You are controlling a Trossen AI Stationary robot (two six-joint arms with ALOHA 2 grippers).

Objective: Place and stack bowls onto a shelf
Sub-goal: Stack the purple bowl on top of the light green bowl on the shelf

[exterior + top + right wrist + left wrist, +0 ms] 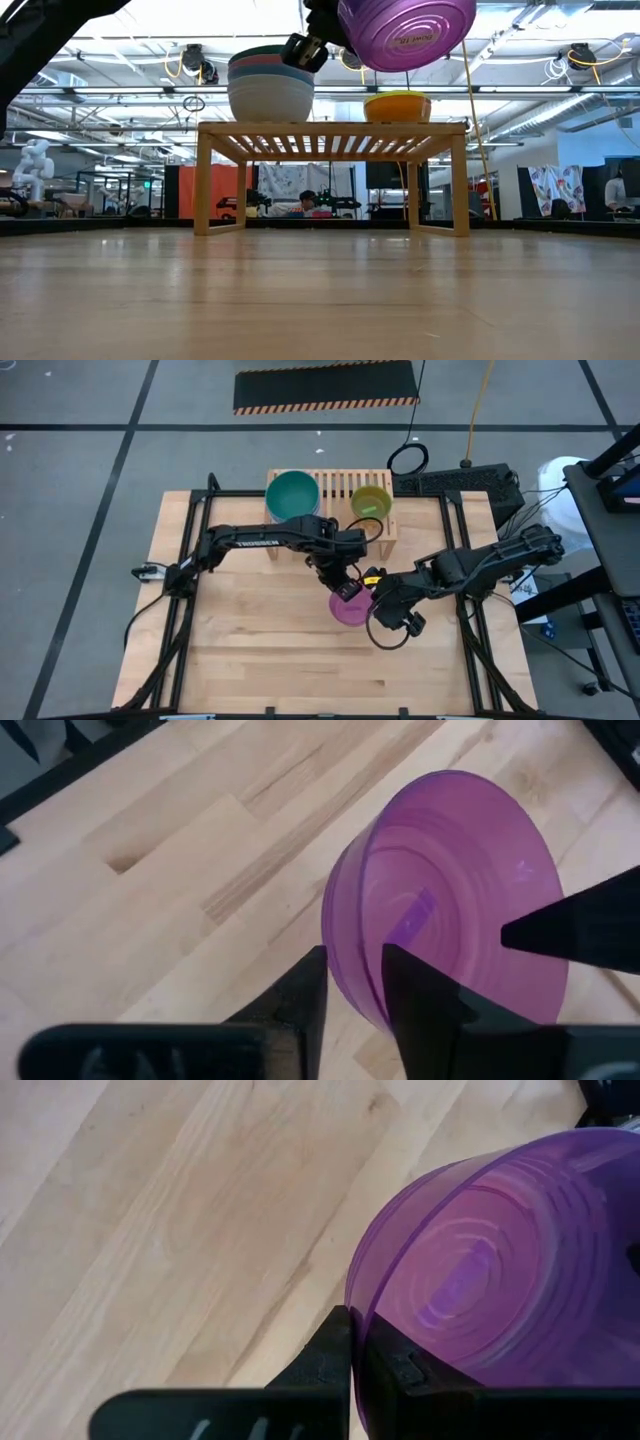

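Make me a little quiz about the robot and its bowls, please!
1. True or false: the purple bowl is resting on the table.
2. Which bowl tops the stack on the shelf? A red, B teal, C white.
3. Which gripper is pinched shut on the purple bowl's rim?

Key:
1. False. It hangs in the air in front of the shelf.
2. B, the teal bowl.
3. The left gripper. The right gripper is at the same bowl, with one finger on each side of the rim and a gap showing.
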